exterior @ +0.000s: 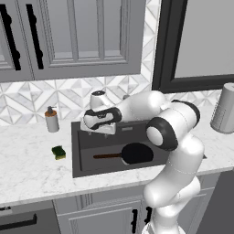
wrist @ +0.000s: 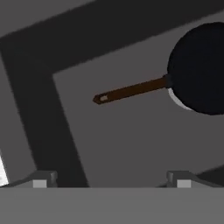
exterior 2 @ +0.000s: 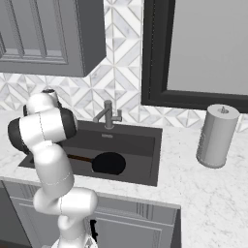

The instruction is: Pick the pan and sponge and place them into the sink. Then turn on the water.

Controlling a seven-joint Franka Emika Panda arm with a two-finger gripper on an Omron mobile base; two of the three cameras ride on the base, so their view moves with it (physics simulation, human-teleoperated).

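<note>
Fingers [wrist: 109, 177] spread apart above the sink [wrist: 131, 144], pan [wrist: 199, 68] lying beyond them.

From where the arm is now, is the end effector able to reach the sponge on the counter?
Probably yes. The sponge lies alone on the counter left of the sink, apart from the soap bottle. The end effector is open and empty above the sink, and nothing stands between them.
</note>
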